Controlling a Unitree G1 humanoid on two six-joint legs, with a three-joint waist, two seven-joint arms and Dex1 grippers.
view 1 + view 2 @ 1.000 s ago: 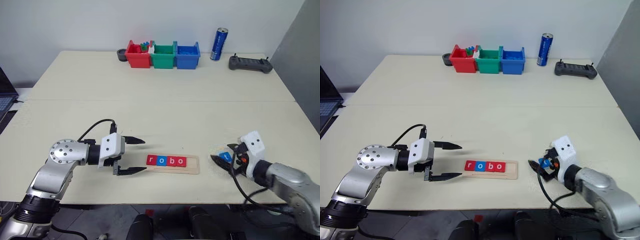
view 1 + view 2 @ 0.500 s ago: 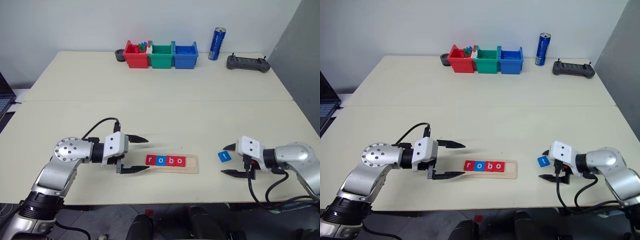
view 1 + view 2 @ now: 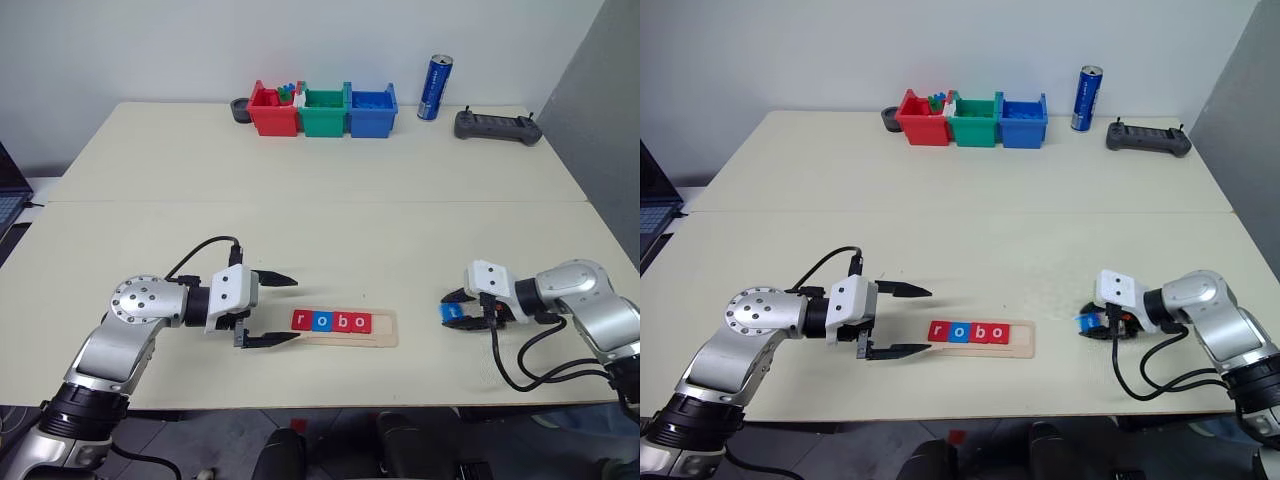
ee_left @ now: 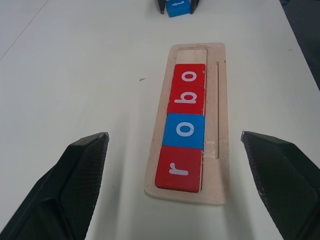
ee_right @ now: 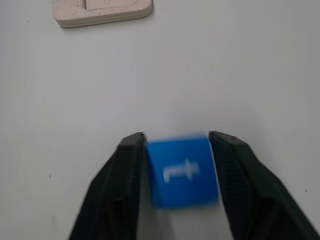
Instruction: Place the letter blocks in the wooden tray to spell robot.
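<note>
Four letter blocks (image 4: 183,131) sat in the wooden tray (image 4: 216,125), reading r-o-b-o: red r, blue o, red b, red o, touching edge to edge. One slot at the tray's far end, past the last o, was bare wood. Tray lay near the front edge of the table (image 3: 320,210), roughly centre.

Fifth block, blue t (image 5: 183,171), was on the table well to the right of the tray, flat on the surface as far as could be told. R gripper (image 5: 177,145) had its two black fingers (image 5: 122,180) closed against opposite sides of that blue t block, i.e. clamped on it; in head views the same gripper (image 3: 466,309) sat low at the tabletop w/ the tile between its tips.

L gripper (image 3: 271,310) was just left of the tray, fingers spread wide, nothing between them, pointing along the tray's length toward the r end. Its wrist view showed both fingers (image 4: 75,175) either side of the tray, apart from it.

Back of table: red, green & blue bins (image 3: 324,109), a blue can (image 3: 436,87), a dark controller (image 3: 498,126).
</note>
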